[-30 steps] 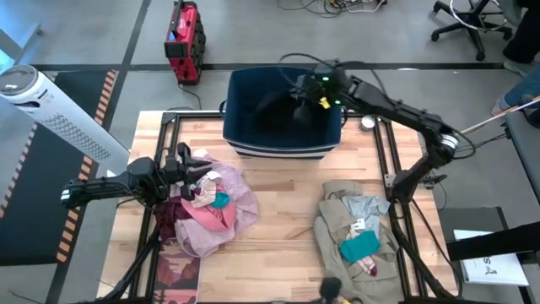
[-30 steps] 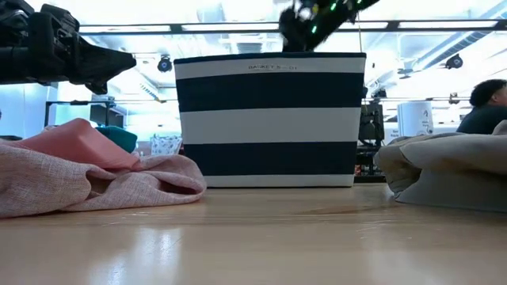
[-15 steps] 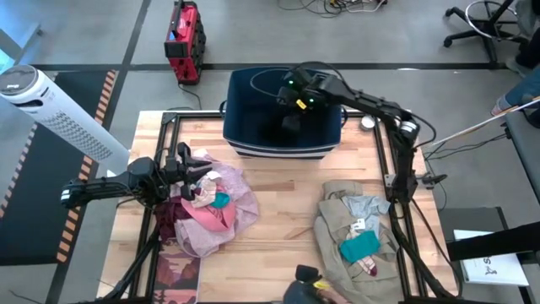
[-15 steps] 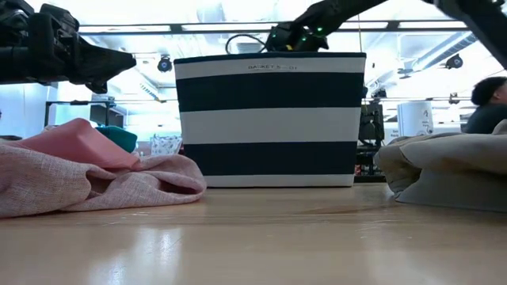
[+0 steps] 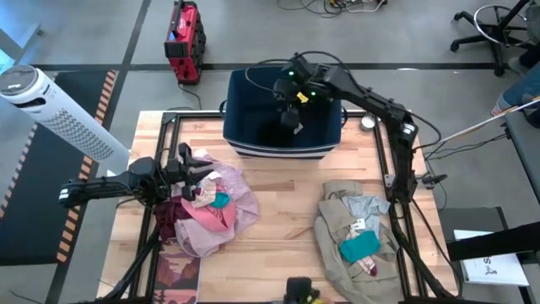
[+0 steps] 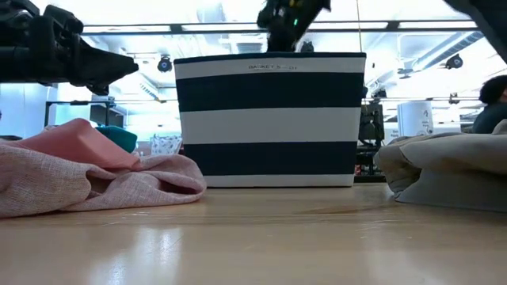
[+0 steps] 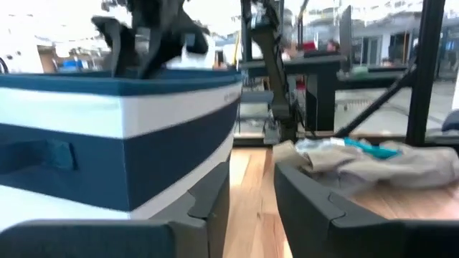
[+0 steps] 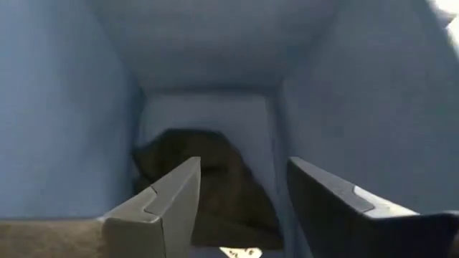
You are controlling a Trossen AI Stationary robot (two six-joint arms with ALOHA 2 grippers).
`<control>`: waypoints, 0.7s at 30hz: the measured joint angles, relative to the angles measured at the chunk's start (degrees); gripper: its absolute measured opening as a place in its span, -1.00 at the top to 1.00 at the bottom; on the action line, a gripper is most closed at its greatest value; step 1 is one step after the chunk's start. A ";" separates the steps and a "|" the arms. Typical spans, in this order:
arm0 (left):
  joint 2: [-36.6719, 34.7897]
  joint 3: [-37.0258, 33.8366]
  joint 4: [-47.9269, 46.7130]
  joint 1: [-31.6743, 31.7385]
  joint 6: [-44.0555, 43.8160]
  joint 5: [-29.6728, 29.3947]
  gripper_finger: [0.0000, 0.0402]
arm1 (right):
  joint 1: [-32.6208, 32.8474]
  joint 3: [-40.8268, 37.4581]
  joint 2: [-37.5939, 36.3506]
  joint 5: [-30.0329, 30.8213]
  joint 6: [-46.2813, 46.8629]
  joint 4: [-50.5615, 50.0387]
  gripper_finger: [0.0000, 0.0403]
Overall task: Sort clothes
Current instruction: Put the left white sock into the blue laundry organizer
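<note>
**Operator:** High view status: where are the clothes, and how do they lie?

**Technician:** Three groups. A black garment [image 8: 208,186] lies crumpled on the floor of the navy bin [image 5: 239,101], at 12 o'clock on the table [image 5: 278,219]. It has no clear long axis. A lilac-pink piece [image 5: 240,207] sits at 9 o'clock, with coral pink [image 5: 215,218], maroon [image 5: 169,221] and a small teal item [image 5: 221,201] bunched on or against it. That pile runs roughly from 11 toward 5 o'clock. A beige-khaki garment [image 5: 333,232] lies at 4 o'clock, long axis running 12 to 6, carrying a grey piece [image 5: 367,205] and a teal piece [image 5: 360,246].

**Operator:** Right gripper?

**Technician:** The right gripper [image 5: 288,115] hangs above the bin's interior, pointing down. In the right wrist view the fingers [image 8: 168,197] stand apart with nothing between them; the black garment lies below, clear of both.

**Operator:** Left gripper?

**Technician:** The left gripper [image 5: 196,167] sits at the 10 o'clock edge of the lilac pile, pointing toward 3 o'clock. The left wrist view shows a narrow gap between its fingers [image 7: 208,204] and no fabric in that gap.

**Operator:** Other items?

**Technician:** A reddish-brown cloth [image 5: 179,277] lies at 7 o'clock.
</note>
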 joint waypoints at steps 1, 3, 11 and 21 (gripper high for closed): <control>0.63 0.90 -1.04 0.00 -0.19 0.09 0.44 | 0.59 -0.08 -1.22 0.23 -0.36 -0.03 0.04; 2.31 3.56 -3.46 0.02 -0.32 1.35 0.37 | 2.10 -0.52 -3.49 1.13 -0.80 -0.11 0.06; 14.58 14.73 -10.42 -0.36 -7.20 10.26 0.10 | 7.73 -4.63 -11.49 1.11 -0.22 0.05 0.17; 33.00 28.89 -29.27 -4.08 -8.99 12.10 0.02 | 12.54 -18.37 -20.82 1.17 4.24 4.35 0.05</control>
